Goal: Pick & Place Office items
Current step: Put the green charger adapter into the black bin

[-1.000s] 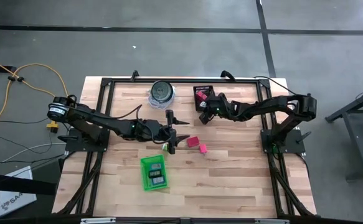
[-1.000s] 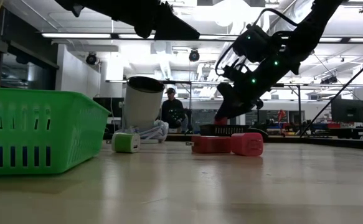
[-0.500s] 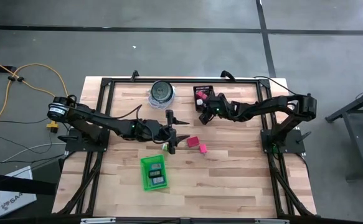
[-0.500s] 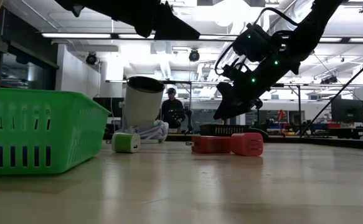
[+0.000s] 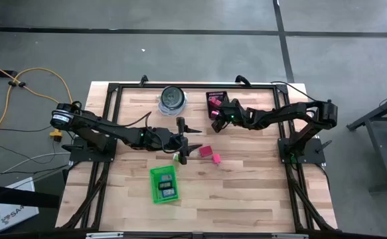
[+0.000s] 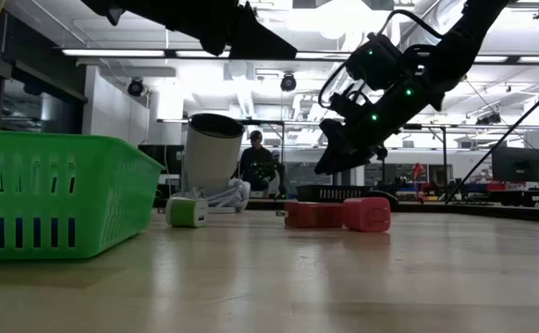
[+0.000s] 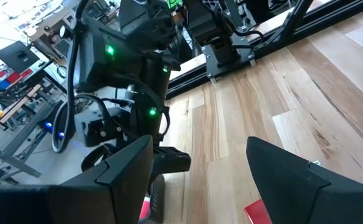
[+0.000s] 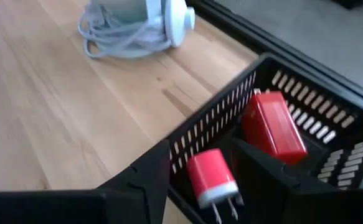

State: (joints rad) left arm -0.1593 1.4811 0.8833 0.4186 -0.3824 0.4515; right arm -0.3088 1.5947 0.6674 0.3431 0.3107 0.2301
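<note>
High view: my right gripper [image 5: 214, 123] hangs beside the black basket [image 5: 214, 99] at the table's far edge. My left gripper [image 5: 182, 143] waits mid-table, nearer the two red blocks [image 5: 210, 154] and the green tray [image 5: 163, 184].

Low view: my right gripper [image 6: 329, 159] is clear of the table, above the basket; both blocks [image 6: 338, 214] lie below and just in front.

Left wrist view: left fingers stand well apart, holding nothing.

Right wrist view: here the basket's inside is most closely visible. A red plug [image 8: 212, 177] lies between my parted fingers, prongs toward me, seemingly released; a red block [image 8: 273, 126] rests beyond.
</note>
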